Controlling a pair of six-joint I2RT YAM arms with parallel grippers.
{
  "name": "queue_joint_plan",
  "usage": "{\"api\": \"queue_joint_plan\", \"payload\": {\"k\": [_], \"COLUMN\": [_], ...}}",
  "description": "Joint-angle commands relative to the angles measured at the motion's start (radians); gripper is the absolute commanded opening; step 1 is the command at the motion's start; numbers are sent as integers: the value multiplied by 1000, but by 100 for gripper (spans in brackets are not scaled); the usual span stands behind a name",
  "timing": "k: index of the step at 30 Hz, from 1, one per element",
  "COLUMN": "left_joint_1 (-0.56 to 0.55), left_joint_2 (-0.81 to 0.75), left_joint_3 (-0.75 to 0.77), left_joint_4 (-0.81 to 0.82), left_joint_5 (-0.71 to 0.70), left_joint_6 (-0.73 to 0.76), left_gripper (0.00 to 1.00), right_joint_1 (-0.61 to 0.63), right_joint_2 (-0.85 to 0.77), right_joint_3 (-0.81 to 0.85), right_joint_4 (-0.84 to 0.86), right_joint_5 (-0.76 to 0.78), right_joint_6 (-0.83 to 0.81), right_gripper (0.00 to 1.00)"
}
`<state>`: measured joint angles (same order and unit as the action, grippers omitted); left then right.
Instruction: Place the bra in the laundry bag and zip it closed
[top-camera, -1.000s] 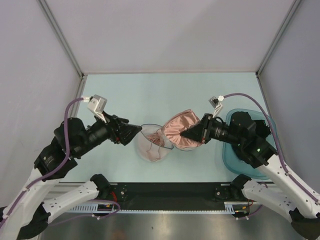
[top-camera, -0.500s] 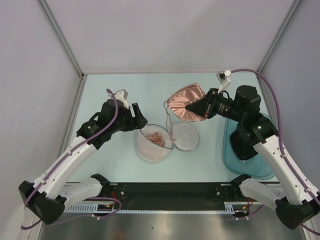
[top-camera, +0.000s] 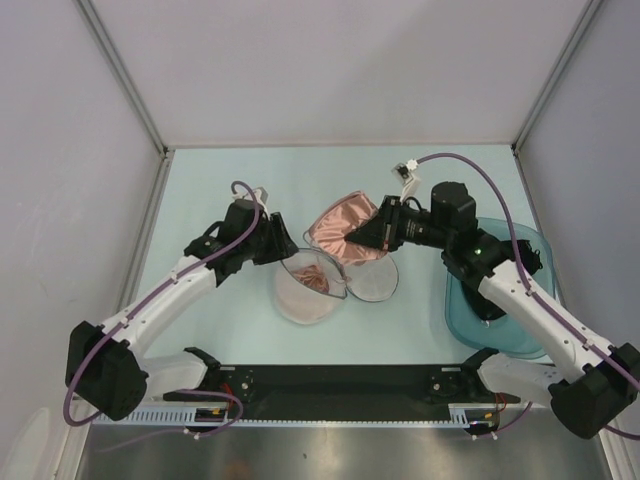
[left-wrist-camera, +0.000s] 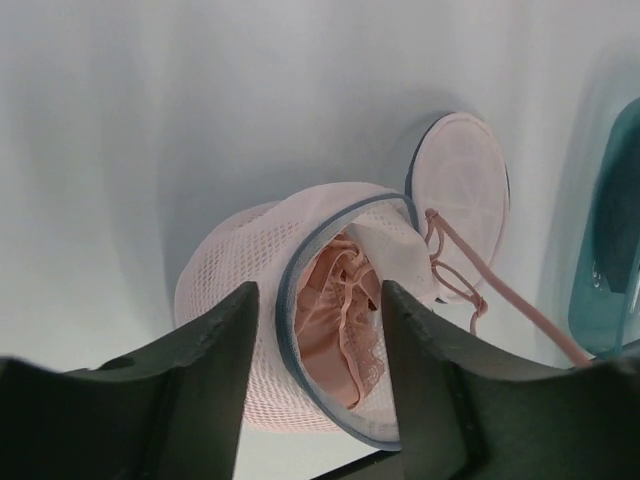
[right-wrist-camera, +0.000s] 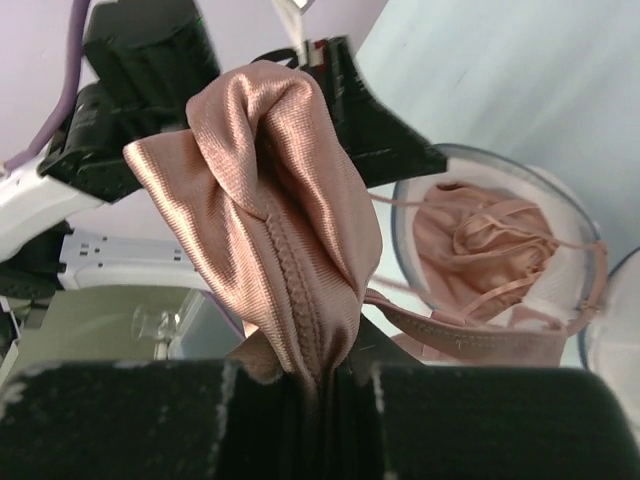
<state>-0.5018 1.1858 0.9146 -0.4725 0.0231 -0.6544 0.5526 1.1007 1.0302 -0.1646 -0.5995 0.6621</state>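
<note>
Pale blue table (top-camera: 240, 170), walled on three sides. Translucent teal basin (top-camera: 535, 262) at the right edge, partly under the right arm (top-camera: 530, 310); the left wrist view catches a slice of it (left-wrist-camera: 610, 230).

Left arm (top-camera: 170, 290) reaches in from the left. Left gripper (top-camera: 282, 248) sits at the upper-left rim of the laundry bag (top-camera: 303, 298). In the left wrist view its jaws stand partly apart (left-wrist-camera: 318, 300) with nothing between them. They frame the bag's open mouth; can't tell if a finger touches the rim.

Right gripper (top-camera: 362, 238) is raised above the table, just up and right of the bag. Its jaws are pinched tight on the bra (top-camera: 340, 226). The right wrist view shows the fingers (right-wrist-camera: 325, 385) closed together on the seam of a folded satin cup (right-wrist-camera: 270, 200).

Laundry bag is unzipped, mid-table near the front. One mesh dome (left-wrist-camera: 225, 290) is tipped with its mouth open, dark zip along the rim. The other half (left-wrist-camera: 465, 190) lies flat beside it to the right, joined at the edge.

Bra is split between two places:
- One cup hangs in the air from the right gripper, over the flat half.
- The rest is bunched inside the open dome (left-wrist-camera: 335, 325), also seen in the right wrist view (right-wrist-camera: 480, 235).

A thin pink strap (left-wrist-camera: 495, 300) runs out over the rim and across the flat half toward the lifted cup.
</note>
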Motion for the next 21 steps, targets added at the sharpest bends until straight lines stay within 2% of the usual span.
{"api": "queue_joint_plan", "payload": {"k": [1, 3, 10, 16, 21], "left_joint_1": [11, 11, 11, 11, 11], "left_joint_2": [34, 43, 28, -8, -44], "left_joint_3": [-8, -11, -34, -60, -79], "left_joint_4": [78, 78, 87, 87, 83], "left_joint_5": [24, 28, 43, 35, 31], "left_joint_6": [4, 9, 25, 35, 39], "left_gripper": [51, 42, 29, 21, 14], "right_joint_1": [62, 67, 66, 78, 87], "right_joint_2": [-10, -25, -47, -30, -1], "right_joint_3": [25, 48, 137, 97, -8], "right_joint_4": [62, 25, -38, -23, 91], "right_joint_5": [24, 39, 40, 52, 46], "right_joint_6": [4, -10, -22, -26, 14], "right_gripper": [0, 0, 0, 0, 0]}}
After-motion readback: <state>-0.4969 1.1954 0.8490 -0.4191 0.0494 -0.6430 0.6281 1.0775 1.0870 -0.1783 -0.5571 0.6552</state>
